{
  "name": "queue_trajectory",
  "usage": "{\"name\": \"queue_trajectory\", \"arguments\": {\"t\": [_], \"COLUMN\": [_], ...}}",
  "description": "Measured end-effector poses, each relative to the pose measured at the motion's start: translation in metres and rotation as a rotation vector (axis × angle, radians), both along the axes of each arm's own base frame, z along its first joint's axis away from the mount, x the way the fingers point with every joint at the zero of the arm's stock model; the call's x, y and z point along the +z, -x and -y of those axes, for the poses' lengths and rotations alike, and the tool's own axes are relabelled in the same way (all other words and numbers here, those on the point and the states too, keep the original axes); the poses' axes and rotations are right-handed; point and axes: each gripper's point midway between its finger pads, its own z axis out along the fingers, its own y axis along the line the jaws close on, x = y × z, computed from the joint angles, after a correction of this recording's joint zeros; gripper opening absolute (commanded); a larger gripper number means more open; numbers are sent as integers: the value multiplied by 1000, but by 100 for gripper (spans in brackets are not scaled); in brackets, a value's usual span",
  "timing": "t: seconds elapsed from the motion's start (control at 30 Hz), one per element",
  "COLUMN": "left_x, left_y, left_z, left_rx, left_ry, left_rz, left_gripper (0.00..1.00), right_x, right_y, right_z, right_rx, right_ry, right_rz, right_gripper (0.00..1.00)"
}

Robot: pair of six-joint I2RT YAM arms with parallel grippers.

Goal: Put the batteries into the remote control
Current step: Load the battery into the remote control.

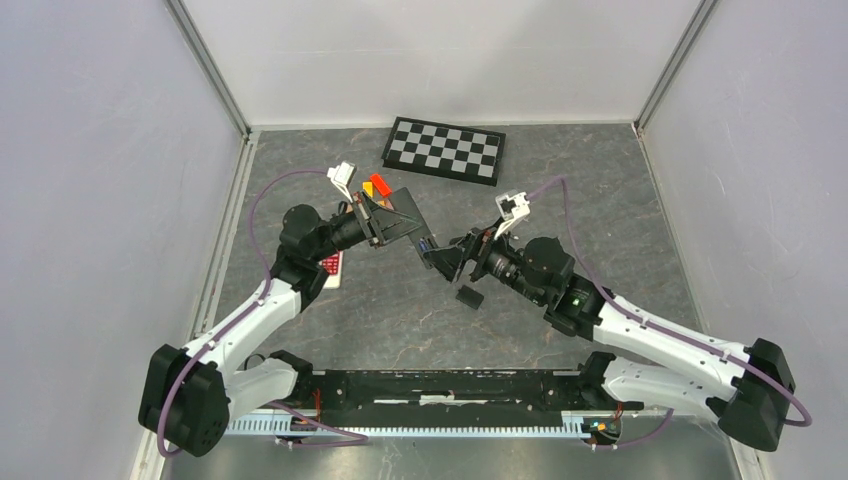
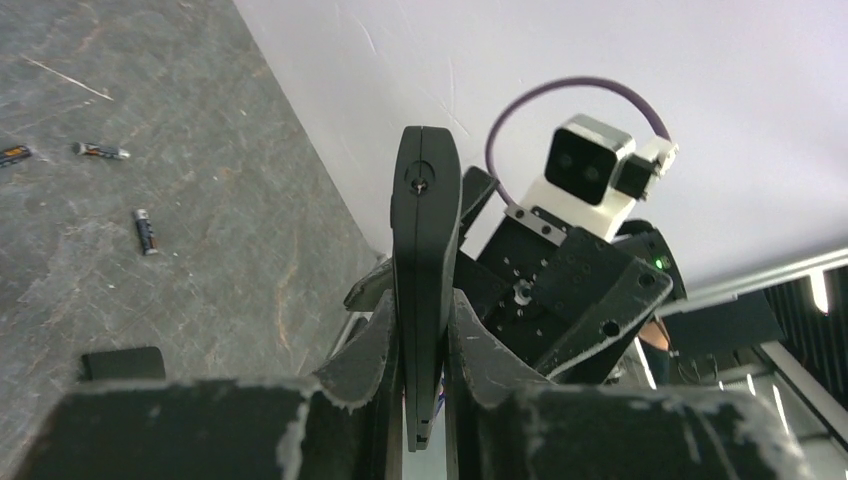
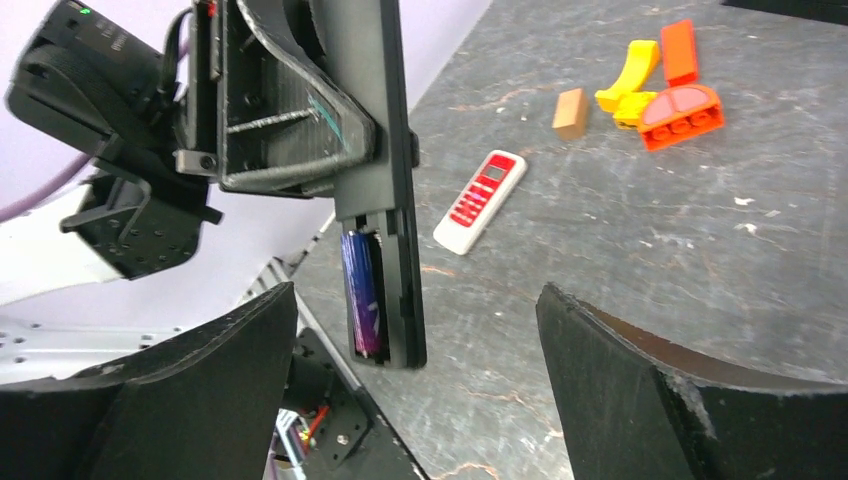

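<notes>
Step in hand: seating the blue-purple battery (image 3: 360, 290) in the open bay of the black remote control (image 3: 375, 120). Judged to be at the release stage.
Left gripper (image 2: 425, 310): clamped narrow on the remote control's two faces, holding it edge-on off the table (image 1: 400, 320) at the centre of the left wrist view.
Right gripper (image 3: 415, 310): jaws wide apart and gripping nothing. One finger is at the lower left and the other at the lower right of the right wrist view, with the bay end of the remote control between them.
Battery position: lengthwise in the bay, left of centre in the right wrist view. Full contact at the terminals cannot be confirmed.
Spare batteries (image 2: 146, 230): three lie loose on the table at the upper left of the left wrist view, well apart from both grippers.
Black plate (image 1: 468, 296): on the table just below the right gripper in the top view, probably the bay cover.
White remote (image 3: 480, 200): red-keyed and flat on the table at the centre of the right wrist view. It is not the unit being loaded.
Procedure: withdraw the right fingers straight back without brushing the bay. Hold the left clamp firm and avoid tilting the bay downward.
Risk: an unseated cell may drop out, so check seating before fetching the next one.
</notes>
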Motion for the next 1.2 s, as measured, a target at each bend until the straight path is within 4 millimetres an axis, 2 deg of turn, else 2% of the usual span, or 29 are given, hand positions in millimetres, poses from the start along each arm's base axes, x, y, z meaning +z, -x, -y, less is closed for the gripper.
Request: {"name": "queue_trajectory", "arguments": {"t": [0.33, 0.6, 0.77, 0.87, 1.07, 1.2], "left_x": [13, 13, 15, 14, 15, 15], "left_y": [19, 20, 20, 22, 22, 21], "left_z": [4, 5, 5, 5, 5, 4], "left_rx": [-104, -121, -128, -135, -137, -134], "left_ry": [18, 25, 29, 27, 28, 28], "left_rz": [83, 97, 103, 104, 104, 103], "left_gripper": [2, 2, 2, 2, 2, 2], "right_x": [15, 13, 12, 11, 5, -2], "right_y": [8, 10, 10, 11, 10, 5], "right_z": [-18, -24, -24, -25, -24, -19], "right_rx": [90, 122, 126, 130, 127, 111], "right_ry": [-93, -110, -128, -144, -125, -89], "right_rz": [1, -14, -10, -11, -15, -17], "right_gripper": [52, 31, 25, 30, 77, 85]}}
